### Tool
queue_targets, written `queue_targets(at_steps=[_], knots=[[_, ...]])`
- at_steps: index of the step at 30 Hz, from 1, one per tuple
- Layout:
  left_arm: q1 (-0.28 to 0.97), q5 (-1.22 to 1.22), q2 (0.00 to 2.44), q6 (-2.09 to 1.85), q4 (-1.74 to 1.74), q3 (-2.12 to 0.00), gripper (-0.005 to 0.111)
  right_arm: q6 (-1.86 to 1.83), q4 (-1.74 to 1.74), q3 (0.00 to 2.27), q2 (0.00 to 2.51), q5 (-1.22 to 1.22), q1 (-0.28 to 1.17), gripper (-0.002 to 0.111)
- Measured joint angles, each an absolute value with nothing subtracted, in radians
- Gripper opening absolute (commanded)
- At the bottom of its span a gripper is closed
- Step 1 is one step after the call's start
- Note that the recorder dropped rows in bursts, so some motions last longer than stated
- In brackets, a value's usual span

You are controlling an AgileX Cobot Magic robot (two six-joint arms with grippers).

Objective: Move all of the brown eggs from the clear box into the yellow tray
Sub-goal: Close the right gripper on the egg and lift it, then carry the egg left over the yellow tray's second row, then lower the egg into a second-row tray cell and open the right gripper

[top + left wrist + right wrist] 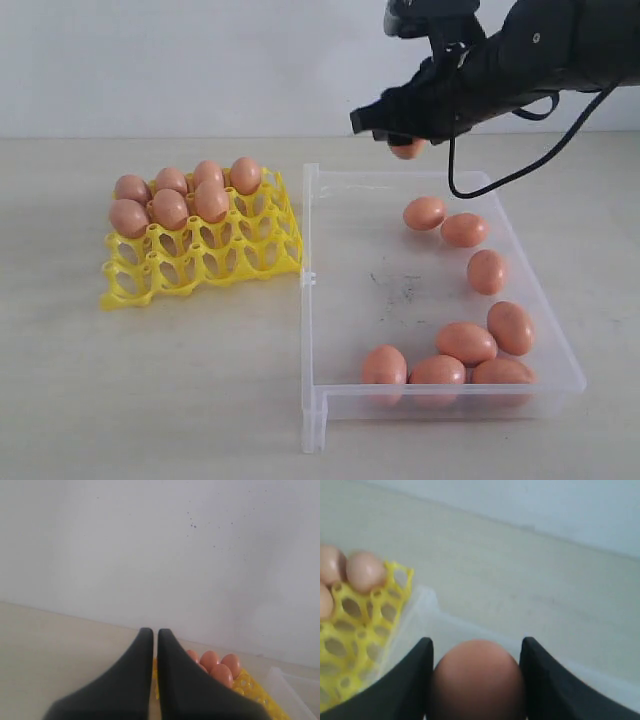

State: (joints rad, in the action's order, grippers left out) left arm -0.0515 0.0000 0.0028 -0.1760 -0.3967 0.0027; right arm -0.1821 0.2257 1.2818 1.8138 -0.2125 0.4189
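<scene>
Pinching 1 brown egg (477, 680) by its sides in the right gripper (477, 642), high over the clear box (309, 280) rim for a clean carry to the yellow tray (200, 265), 9 cups free, with left gripper (155, 632) pressed together.

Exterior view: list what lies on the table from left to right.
Yellow tray holding seven eggs → clear box with eight loose eggs. The right gripper and its held egg overlap the box, so they are left out.
</scene>
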Motion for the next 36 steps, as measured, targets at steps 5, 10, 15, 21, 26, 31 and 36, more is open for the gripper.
queue_targets(at_steps=[5, 10, 15, 21, 26, 31, 36], knots=[[-0.051, 0.0, 0.003, -0.176, -0.397, 0.003, 0.004, -0.182, 0.234, 1.21, 1.807, 0.098, 0.501, 0.0], [-0.051, 0.0, 0.003, -0.176, -0.397, 0.003, 0.004, -0.142, 0.173, 1.136, 1.852, 0.455, 0.579, 0.0], [-0.051, 0.0, 0.003, -0.176, -0.397, 0.003, 0.004, 0.119, -0.051, 1.113, 1.953, 0.757, 0.583, 0.0], [-0.051, 0.0, 0.003, -0.176, -0.397, 0.003, 0.004, 0.407, -0.367, 1.171, 2.123, 0.949, 0.538, 0.0], [-0.051, 0.0, 0.003, -0.176, -0.397, 0.003, 0.004, 0.577, -0.621, 1.316, 2.247, 0.916, 0.523, 0.0], [-0.051, 0.0, 0.003, -0.176, -0.397, 0.003, 0.004, 0.698, -0.739, 1.432, 2.313, 0.872, 0.523, 0.0], [-0.051, 0.0, 0.003, -0.176, -0.397, 0.003, 0.004, 0.721, -0.762, 1.493, 2.352, 0.813, 0.523, 0.0]])
